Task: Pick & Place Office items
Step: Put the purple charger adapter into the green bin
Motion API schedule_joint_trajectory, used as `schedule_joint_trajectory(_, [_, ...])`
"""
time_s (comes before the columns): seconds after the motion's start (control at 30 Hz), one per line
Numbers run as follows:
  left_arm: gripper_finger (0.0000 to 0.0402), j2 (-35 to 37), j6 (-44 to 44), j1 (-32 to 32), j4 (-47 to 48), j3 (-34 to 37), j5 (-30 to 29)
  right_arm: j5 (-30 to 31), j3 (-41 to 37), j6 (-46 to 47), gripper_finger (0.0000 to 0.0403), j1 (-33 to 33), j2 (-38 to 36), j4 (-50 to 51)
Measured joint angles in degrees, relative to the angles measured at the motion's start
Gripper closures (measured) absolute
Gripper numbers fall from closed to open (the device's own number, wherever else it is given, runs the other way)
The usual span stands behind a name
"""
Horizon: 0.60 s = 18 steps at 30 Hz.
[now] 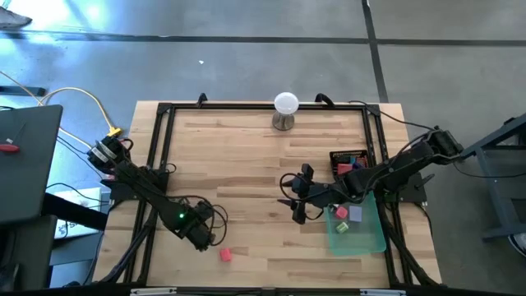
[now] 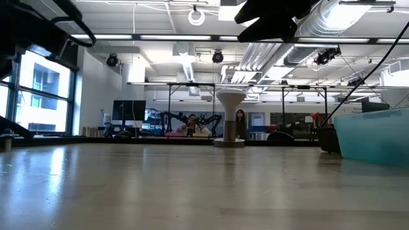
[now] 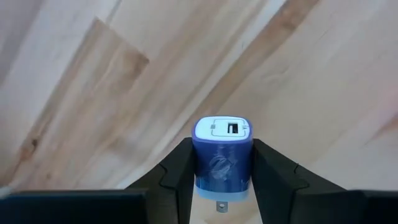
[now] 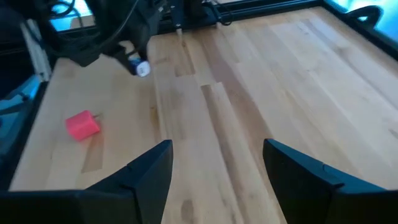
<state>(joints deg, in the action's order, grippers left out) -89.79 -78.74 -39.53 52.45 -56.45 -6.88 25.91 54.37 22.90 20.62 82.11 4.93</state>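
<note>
A blue charger block (image 3: 222, 155) sits clamped in the left gripper (image 3: 222, 180) above bare wood near the table's (image 1: 246, 164) front edge, a pink block (image 1: 224, 255) just beside it, while the right gripper (image 1: 297, 197), fingers spread wide, hangs over open mid-table beside the green tray (image 1: 366, 240).

Bright, even overhead light fills the workspace, with ceiling lamps (image 2: 196, 16) glaring white in the low view and daylight in the windows (image 2: 45, 89) at its left; the wooden table (image 1: 246, 164) shows soft shadows under the arms, its near surface blurs at table level, and the wrist views look slightly soft
</note>
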Motion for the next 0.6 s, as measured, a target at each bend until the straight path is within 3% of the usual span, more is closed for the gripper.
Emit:
schedule_joint_trajectory(0.37, [0.0287, 0.77, 3.59, 0.14, 0.02, -0.75, -16.53, -6.2, 0.0, 2.48, 0.0165, 0.0, 0.0, -0.8])
schedule_joint_trajectory(0.6, [0.0287, 0.8, 17.57, 1.63, -5.46, -4.99, -31.26, -6.73, 0.0, -0.46, 0.0165, 0.0, 0.0, -3.62])
